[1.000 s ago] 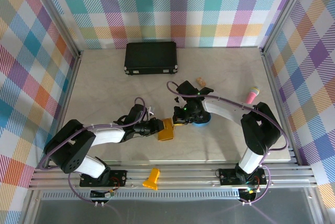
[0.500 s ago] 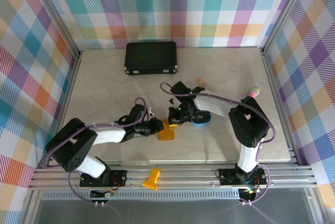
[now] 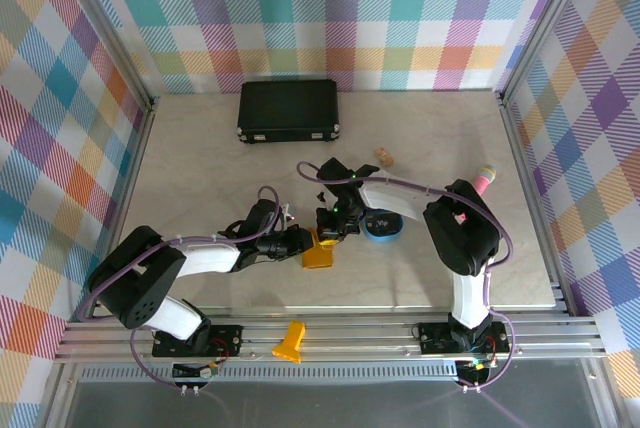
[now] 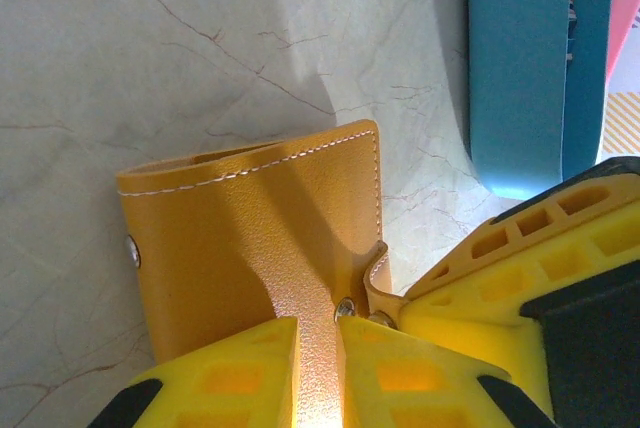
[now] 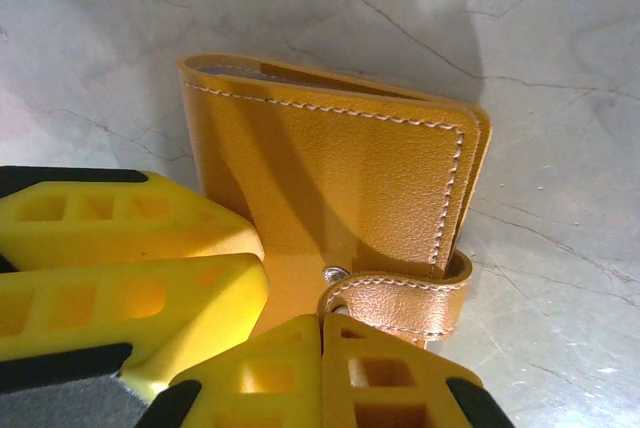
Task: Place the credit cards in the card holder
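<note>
The card holder [image 3: 320, 253], a mustard-yellow wallet, lies folded shut on the table between the two arms. My left gripper [image 3: 300, 241] comes in from the left, and its jaws stand a narrow slit apart with the wallet's leather [image 4: 250, 218] running between them. My right gripper [image 3: 328, 233] is shut. Its joined tips [image 5: 322, 318] touch the snap tab [image 5: 400, 298], which curls round the wallet's edge beside the metal stud. Edges of credit cards [image 4: 622, 8], one of them pink-red, show in the blue tray [image 4: 520, 58] just past the wallet.
The blue oval tray [image 3: 385, 229] sits right of the wallet under the right arm. A black case [image 3: 288, 110] lies at the back. A pink object [image 3: 482, 182] and a small tan piece [image 3: 383, 157] lie to the right. A yellow part [image 3: 290, 341] rests on the front rail.
The right gripper has swung left from over the blue tray to the wallet's snap tab. The left arm has stayed at the wallet and its jaws have narrowed slightly.
</note>
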